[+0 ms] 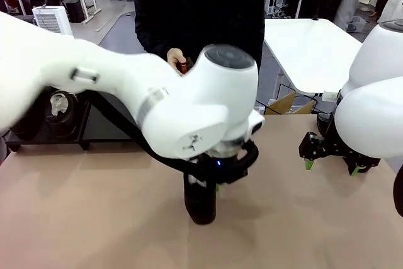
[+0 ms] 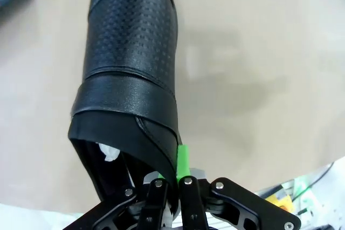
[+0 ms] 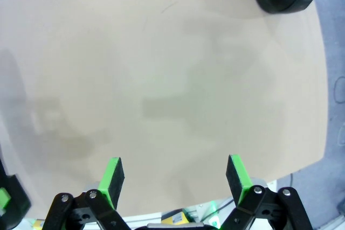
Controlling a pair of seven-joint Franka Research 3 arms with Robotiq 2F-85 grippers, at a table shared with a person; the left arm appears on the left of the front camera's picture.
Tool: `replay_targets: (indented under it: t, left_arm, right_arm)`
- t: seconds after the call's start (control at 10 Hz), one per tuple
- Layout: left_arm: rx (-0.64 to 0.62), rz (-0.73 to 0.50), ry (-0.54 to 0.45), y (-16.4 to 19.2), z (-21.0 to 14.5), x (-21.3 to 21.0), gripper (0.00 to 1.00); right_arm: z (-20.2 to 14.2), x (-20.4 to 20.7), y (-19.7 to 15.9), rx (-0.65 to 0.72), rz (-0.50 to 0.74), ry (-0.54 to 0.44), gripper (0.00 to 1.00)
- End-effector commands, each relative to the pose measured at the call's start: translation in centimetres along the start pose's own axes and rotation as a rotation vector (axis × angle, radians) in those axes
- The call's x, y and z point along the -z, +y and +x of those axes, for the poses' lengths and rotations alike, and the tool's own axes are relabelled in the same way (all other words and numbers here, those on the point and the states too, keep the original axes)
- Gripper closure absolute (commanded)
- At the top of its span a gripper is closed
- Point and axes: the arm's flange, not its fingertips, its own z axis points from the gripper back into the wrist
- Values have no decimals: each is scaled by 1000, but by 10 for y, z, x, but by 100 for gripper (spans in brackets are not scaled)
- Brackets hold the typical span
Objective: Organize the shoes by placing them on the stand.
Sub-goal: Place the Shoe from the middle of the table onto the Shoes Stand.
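At the far left of the front view the stand (image 1: pixel 104 131) sits at the table's (image 1: pixel 94 225) back edge; on it, mostly hidden behind the left arm, is what looks like another shoe (image 1: pixel 55 106) with a pale inside, though the view there is too blocked to be sure. The left arm sweeps in from the left to the middle of the table; its left gripper (image 1: pixel 211 184) points downward, jaws pressed together on the black shoe (image 1: pixel 200 206), which hangs below it, lifted off the table, well apart from the stand. In the left wrist view the left gripper (image 2: pixel 178 169) pinches the rim of the shoe (image 2: pixel 132 52) at its opening, one green pad outside the leather; the upper is perforated and the lining is dark, with a white wad inside. Behind, the person in black stands at the far side, one hand (image 1: pixel 175 58) holding a small reddish-brown thing (image 1: pixel 183 65). On the right the right gripper (image 1: pixel 332 167) hangs low over bare table, fingers spread wide, holding nothing; the right wrist view shows the right gripper (image 3: pixel 175 176) with tan table between its green pads.
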Motion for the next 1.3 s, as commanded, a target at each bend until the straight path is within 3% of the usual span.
replay_targets:
  t: [0.0, 0.1, 0.2, 0.3, 0.5, 0.6, 0.9, 1.1, 1.2]
  left_arm:
    - [52, -27, -105, 44, -5, -36, 100]
    - [59, 6, -165, 70, 2, -48, 100]
    - [26, -37, -172, 90, 4, -59, 100]
    - [41, 7, -103, 38, 4, -46, 100]
    - [41, 7, -103, 38, 4, -46, 100]
    - [41, 15, -132, 61, 5, -52, 100]
    - [-177, 248, -380, 123, 31, -42, 100]
    - [-215, 375, -498, 161, 65, -20, 100]
    - [-240, 358, -537, 177, 86, -9, 100]
  right_arm:
    - [3, -2, 2, -15, 5, -3, 0]
    - [3, -2, 2, -15, 5, -3, 0]
    - [3, -2, 2, -15, 5, -3, 0]
    - [3, -2, 2, -15, 5, -3, 0]
    - [3, -2, 2, -15, 5, -3, 0]
    - [3, -2, 2, -15, 5, -3, 0]
    - [3, -2, 2, -15, 5, -3, 0]
    - [3, -2, 2, -15, 5, -3, 0]
    - [3, -2, 2, -15, 5, -3, 0]
